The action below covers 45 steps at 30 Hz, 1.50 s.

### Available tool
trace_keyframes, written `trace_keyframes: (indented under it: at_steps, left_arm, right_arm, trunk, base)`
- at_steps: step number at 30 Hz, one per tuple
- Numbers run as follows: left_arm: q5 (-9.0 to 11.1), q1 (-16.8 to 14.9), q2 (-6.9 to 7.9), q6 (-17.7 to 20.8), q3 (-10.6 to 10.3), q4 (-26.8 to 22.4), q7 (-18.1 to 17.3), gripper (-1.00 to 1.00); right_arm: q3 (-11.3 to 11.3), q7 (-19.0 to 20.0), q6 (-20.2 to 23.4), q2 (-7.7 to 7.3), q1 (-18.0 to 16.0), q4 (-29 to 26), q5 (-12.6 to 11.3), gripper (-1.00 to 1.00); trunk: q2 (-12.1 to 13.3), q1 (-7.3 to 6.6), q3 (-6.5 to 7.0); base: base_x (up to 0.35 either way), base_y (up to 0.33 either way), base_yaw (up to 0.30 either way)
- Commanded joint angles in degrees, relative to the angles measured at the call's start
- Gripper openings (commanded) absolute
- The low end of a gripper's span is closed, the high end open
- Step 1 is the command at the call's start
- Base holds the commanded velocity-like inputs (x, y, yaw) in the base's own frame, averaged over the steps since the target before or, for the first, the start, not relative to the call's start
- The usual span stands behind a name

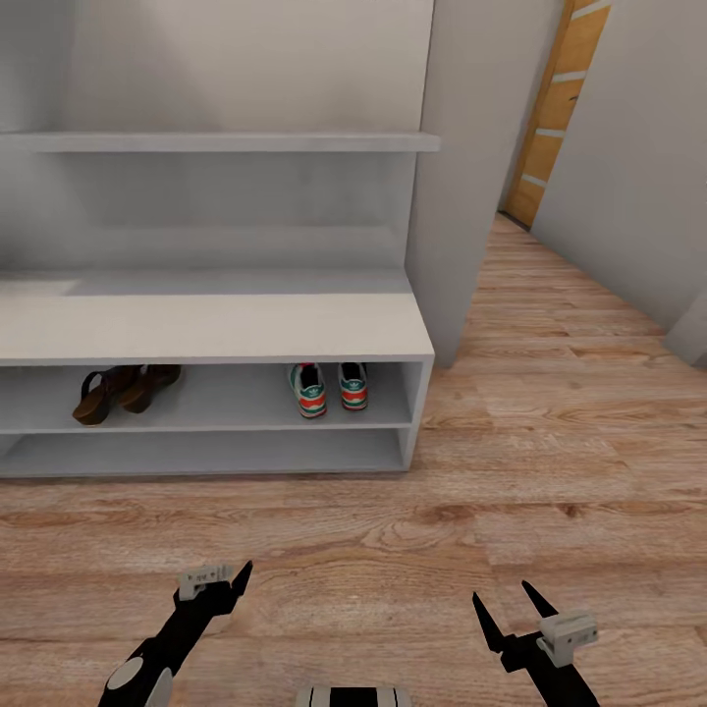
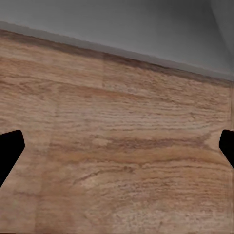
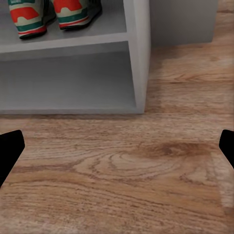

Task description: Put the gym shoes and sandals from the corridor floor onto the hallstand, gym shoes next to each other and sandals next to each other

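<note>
The rack (image 1: 211, 329) stands against the grey wall, its thick flat top bare, with two shallow tiers below and a high shelf (image 1: 221, 141) above on the back panel. On the upper tier, toward the right end, the two gym shoes (image 1: 329, 387) sit side by side, heels facing out, showing red-orange and green heel accents; they are just beside each other. On the same tier, toward the left, the two sandals (image 1: 123, 389) lie close together, touching or nearly so, dark brown with tan footbeds. The two pairs are well apart. The lower tier holds nothing visible.

The floor (image 1: 550, 471) runs in front of the rack and on down the corridor to the right, where an orange-brown door (image 1: 552, 118) shows past a grey wall corner.

Both arms hang low over the floor in front of the rack. The left gripper (image 1: 231, 584) points toward the rack; its wrist view shows floor and a grey baseboard, with dark fingertips at the far edges, so its jaws stand wide apart and hold nothing. The right gripper (image 1: 509, 614) has its jaws spread wide too, and empty. Its wrist view looks at the rack's right end, with the gym shoes' heels on the upper tier.
</note>
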Motion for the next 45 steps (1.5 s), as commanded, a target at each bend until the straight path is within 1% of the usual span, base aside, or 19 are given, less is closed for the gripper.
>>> trace_keyframes:
  at_steps: [1,8,13,15,16,18,19,20,21,22,24,25,27,30,33,35,40,42,45]
  left_arm:
    - [0.0,0.0,-0.02,0.0,0.0,0.0,0.0,1.00]
    - [1.6,-0.4,-1.31,0.0,1.5,0.9,0.0,1.00]
    - [4.9,-0.6,-2.44,0.0,3.2,1.0,0.0,1.00]
    - [7.6,-0.9,-3.54,0.0,4.0,0.7,0.0,1.00]
    - [7.6,-0.9,-3.54,0.0,4.0,0.7,0.0,1.00]
    - [11.1,-1.8,-4.73,0.0,4.7,0.5,0.0,1.00]
    - [11.1,-1.8,-4.73,0.0,4.7,0.5,0.0,1.00]
    - [14.8,-2.6,-5.68,0.1,5.2,0.9,0.0,1.00]
    - [16.7,-3.0,-6.13,0.1,5.4,1.5,-0.1,1.00]
    - [16.7,-3.0,-6.13,0.1,5.4,1.5,-0.1,1.00]
    - [20.3,-3.3,-7.27,0.3,5.5,4.0,-0.3,1.00]
    - [20.3,-3.3,-7.27,0.3,5.5,4.0,-0.3,1.00]
    - [22.8,-3.6,-8.80,0.4,5.5,8.5,-0.5,1.00]
    - [23.6,-3.7,-9.59,0.4,5.5,11.2,-0.6,1.00]
    - [25.1,-4.1,-12.02,0.6,5.3,19.0,-0.1,1.00]
    - [25.0,-4.4,-12.73,0.7,4.8,20.8,0.3,1.00]
    - [23.4,-6.4,-13.79,0.8,3.0,23.8,2.4,1.00]
    - [20.8,-9.1,-13.79,0.9,1.0,24.7,4.8,1.00]
    - [19.5,-10.0,-13.79,0.9,0.3,24.6,5.5,1.00]
  right_arm:
    - [0.0,0.0,0.0,0.00,0.0,0.0,0.0,1.00]
    - [0.0,0.1,0.0,0.00,0.1,0.0,0.0,1.00]
    - [0.0,0.2,0.0,0.00,0.2,-0.2,0.0,1.00]
    - [-0.1,0.3,0.0,0.00,0.3,-0.2,-0.1,1.00]
    - [-0.1,0.3,0.0,0.00,0.3,-0.2,-0.1,1.00]
    - [-0.2,0.3,0.0,0.00,0.3,-0.2,-0.2,1.00]
    - [-0.2,0.3,0.0,0.00,0.3,-0.2,-0.2,1.00]
    - [-0.3,0.4,0.0,-0.03,0.3,-0.2,-0.3,1.00]
    - [-0.4,0.4,0.0,-0.04,0.3,-0.2,-0.4,1.00]
    - [-0.4,0.4,0.0,-0.04,0.3,-0.2,-0.4,1.00]
    - [-0.5,0.3,0.0,-0.06,0.3,-0.2,-0.4,1.00]
    - [-0.5,0.3,0.0,-0.06,0.3,-0.2,-0.4,1.00]
    - [-0.5,0.3,0.0,-0.07,0.3,-0.3,-0.4,1.00]
    - [-0.5,0.3,0.0,-0.09,0.3,-0.3,-0.5,1.00]
    - [-0.6,0.2,0.0,-0.13,0.3,-0.3,-0.5,1.00]
    - [-0.6,0.2,0.0,-0.14,0.3,-0.4,-0.5,1.00]
    - [-0.6,0.2,0.0,-0.12,0.4,-0.4,-0.5,1.00]
    - [-0.6,0.1,-0.1,-0.10,0.4,-0.5,-0.5,1.00]
    - [-0.6,0.1,-0.1,-0.09,0.4,-0.8,-0.5,1.00]
  trunk:
    - [0.0,0.00,0.00]
    - [0.0,0.00,0.00]
    - [0.0,0.00,0.00]
    - [0.0,0.00,0.00]
    - [0.0,0.00,0.00]
    - [0.0,0.00,0.00]
    - [0.0,0.00,0.00]
    - [0.0,0.00,0.00]
    - [0.0,0.00,0.00]
    - [0.0,0.00,0.00]
    - [0.0,0.00,0.00]
    - [0.0,0.00,0.00]
    - [0.0,0.00,0.00]
    - [0.0,0.00,0.00]
    - [0.0,0.00,0.00]
    - [0.0,0.00,0.00]
    - [0.0,0.00,0.00]
    - [0.0,0.00,0.00]
    - [0.0,0.00,0.00]
  base:
    - [0.000,0.000,0.000]
    - [0.000,0.000,0.000]
    - [0.000,0.000,0.000]
    - [0.000,0.000,0.000]
    - [0.000,0.000,0.000]
    - [0.000,0.000,0.000]
    - [0.000,0.000,0.000]
    - [0.000,0.000,0.000]
    - [0.000,0.000,0.000]
    - [0.000,0.000,0.000]
    - [0.000,0.000,0.000]
    - [0.000,0.000,0.000]
    - [0.000,0.000,0.000]
    - [0.000,0.000,0.000]
    - [0.000,0.000,0.000]
    - [0.000,0.000,0.000]
    - [0.000,0.000,0.000]
    - [0.000,0.000,0.000]
    - [0.000,0.000,0.000]
